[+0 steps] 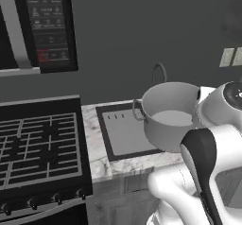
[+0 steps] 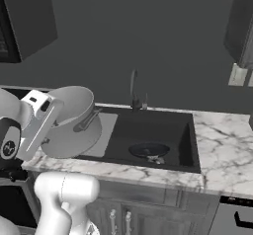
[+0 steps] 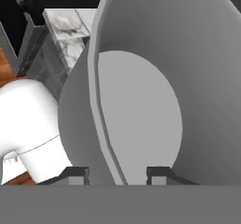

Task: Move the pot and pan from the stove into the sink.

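above the drainboard: pot (image 1: 170, 117) carried by its rim wall, hand (image 3: 116, 173) clamped narrowly astride it; sink (image 2: 148, 135) basin lying toward the faucet side.

Silvery light-grey pot (image 1: 170, 115), black stove (image 1: 40, 146) with grey grates, dark sink (image 2: 148, 140), white-grey marbled counter (image 2: 222, 155)

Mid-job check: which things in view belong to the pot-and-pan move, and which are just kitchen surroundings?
Part of the job:
- pot, held by the rim in the gripper, over the drainboard
- pan, lying in the sink
- stove, grates bare

Just surroundings:
- faucet
- microwave
- marble counter
- wall outlets
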